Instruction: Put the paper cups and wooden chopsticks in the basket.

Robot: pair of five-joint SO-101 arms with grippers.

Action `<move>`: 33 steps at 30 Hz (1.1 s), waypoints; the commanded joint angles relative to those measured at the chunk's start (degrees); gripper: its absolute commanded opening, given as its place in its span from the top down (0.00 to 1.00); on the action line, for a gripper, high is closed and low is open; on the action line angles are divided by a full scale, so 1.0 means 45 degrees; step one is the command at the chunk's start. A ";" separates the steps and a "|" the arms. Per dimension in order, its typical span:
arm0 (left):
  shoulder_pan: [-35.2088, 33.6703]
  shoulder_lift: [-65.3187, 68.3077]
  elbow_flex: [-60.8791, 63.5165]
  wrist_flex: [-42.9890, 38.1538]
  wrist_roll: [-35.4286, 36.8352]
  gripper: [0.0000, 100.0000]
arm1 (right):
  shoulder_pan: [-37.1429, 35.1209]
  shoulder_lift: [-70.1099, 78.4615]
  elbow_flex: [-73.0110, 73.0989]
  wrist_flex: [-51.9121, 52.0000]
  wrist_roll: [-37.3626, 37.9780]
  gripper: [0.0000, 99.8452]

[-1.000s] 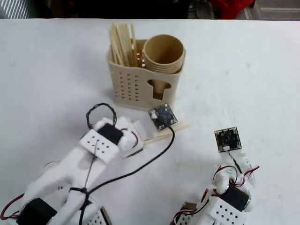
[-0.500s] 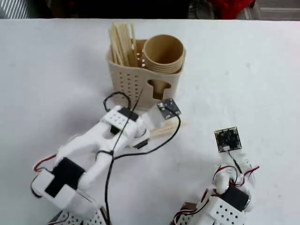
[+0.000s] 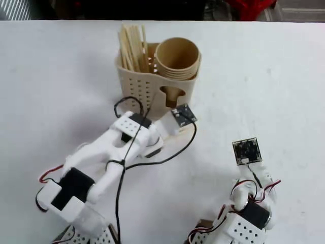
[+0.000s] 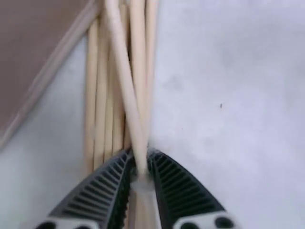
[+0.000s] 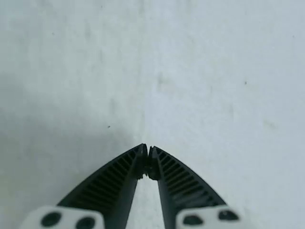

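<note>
The basket (image 3: 147,94) stands in the upper middle of the high view, close to the table's (image 3: 284,76) far edge, which runs along the top of the frame. Its left compartment holds upright wooden chopsticks (image 3: 131,47), and its right compartment holds a nested stack of paper cups (image 3: 176,58).

The left arm (image 3: 101,157) comes up from the lower left corner, and its wrist ends just below the basket's front wall, very nearly against it. In the left wrist view the left gripper (image 4: 139,160) is clamped on one chopstick of a loose bundle. The sticks run straight away from the claw over the white tabletop. A brownish flat surface fills that view's upper left corner, right beside the sticks, and I cannot tell what it is.

The right arm (image 3: 251,213) sits at the lower right, well apart from the basket. Bare white table lies between them and out to the right edge. In its own wrist view the right gripper (image 5: 147,155) has its tips pressed together on nothing.
</note>
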 commanded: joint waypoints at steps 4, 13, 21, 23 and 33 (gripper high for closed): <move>-0.0127 -0.1065 -0.1778 0.2188 -0.0274 0.98 | 0.0010 -0.0107 0.0117 -0.0186 0.0039 0.98; -0.0205 -0.4777 -0.4005 0.5529 -0.0547 0.98 | 0.0010 -0.0088 0.0117 -0.0186 0.0039 0.98; -0.0186 -0.6027 -0.4747 0.6681 -0.0586 0.98 | 0.0010 -0.0088 0.0117 -0.0186 0.0039 0.98; -0.0205 -0.5851 -0.3575 0.5880 -0.0586 0.98 | 0.0010 -0.0088 0.0117 -0.0186 0.0039 0.98; -0.0713 -0.3604 0.1289 0.0527 -0.1094 0.98 | 0.0010 -0.0068 0.0117 -0.0186 0.0039 0.98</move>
